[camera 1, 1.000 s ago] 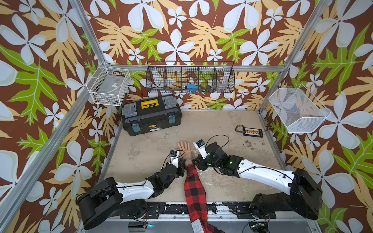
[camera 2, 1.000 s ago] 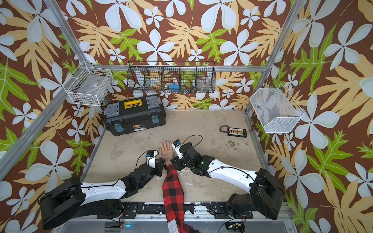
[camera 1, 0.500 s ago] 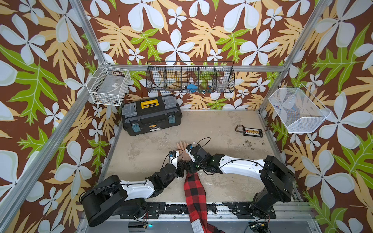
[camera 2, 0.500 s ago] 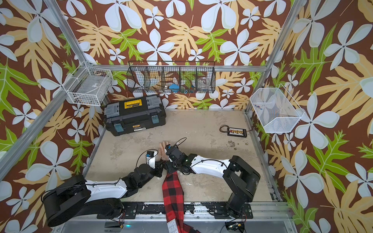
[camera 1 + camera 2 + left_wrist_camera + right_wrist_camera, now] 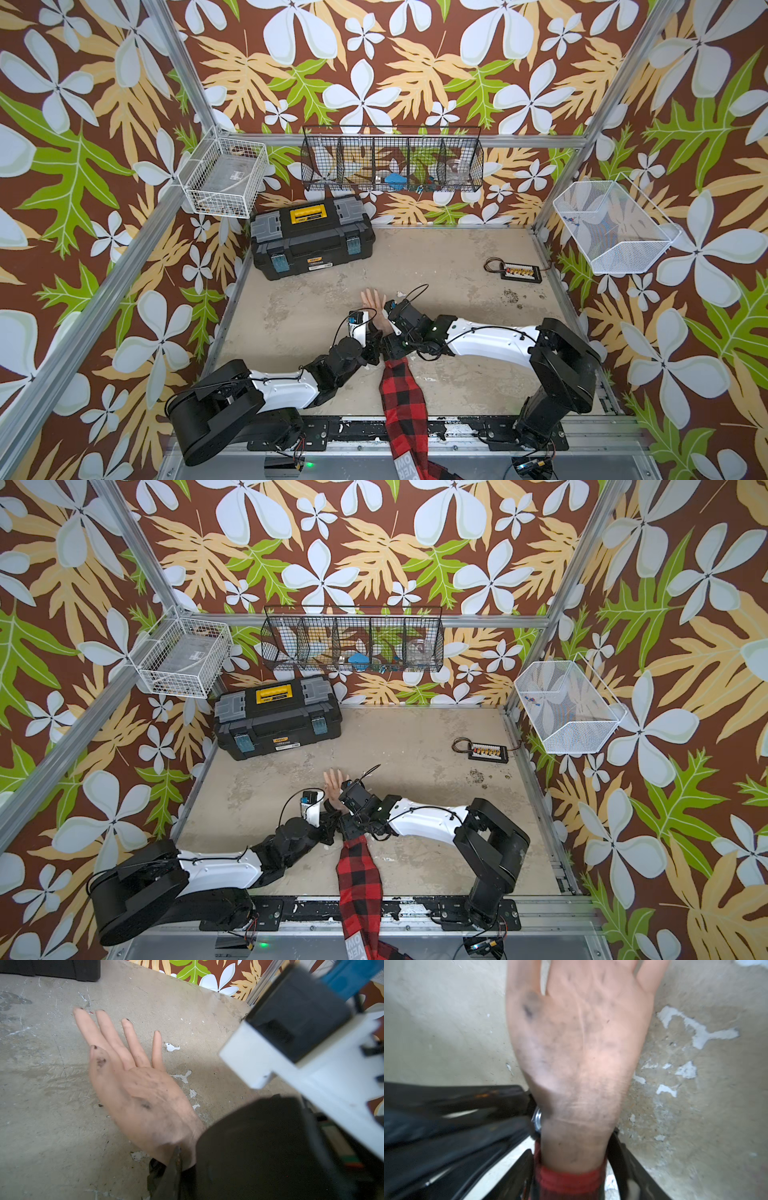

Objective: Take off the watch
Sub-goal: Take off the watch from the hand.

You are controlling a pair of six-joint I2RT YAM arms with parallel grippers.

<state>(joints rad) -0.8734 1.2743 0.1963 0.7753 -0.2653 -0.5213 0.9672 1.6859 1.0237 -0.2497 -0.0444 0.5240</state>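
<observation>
A mannequin arm in a red plaid sleeve (image 5: 405,399) lies on the table, its hand (image 5: 374,303) pointing to the back. The watch sits on the wrist. In both top views the grippers hide it; the right wrist view shows a silver metal part (image 5: 536,1121) and a black strap (image 5: 613,1142). My left gripper (image 5: 375,345) (image 5: 177,1152) reaches in from the thumb side, its fingers pinched together on that part of the watch (image 5: 154,1166). My right gripper (image 5: 390,350) (image 5: 571,1157) hangs over the wrist, open, one finger on each side of it at the sleeve cuff.
A black toolbox (image 5: 311,239) stands at the back left. A small terminal board with a coiled cable (image 5: 519,272) lies at the back right. Wire baskets hang on the walls: white at the left (image 5: 226,178), black at the back (image 5: 390,160), white at the right (image 5: 615,226).
My right arm came down over the wrist, and its jaws widened a little. The left gripper's jaws closed at the wrist.
</observation>
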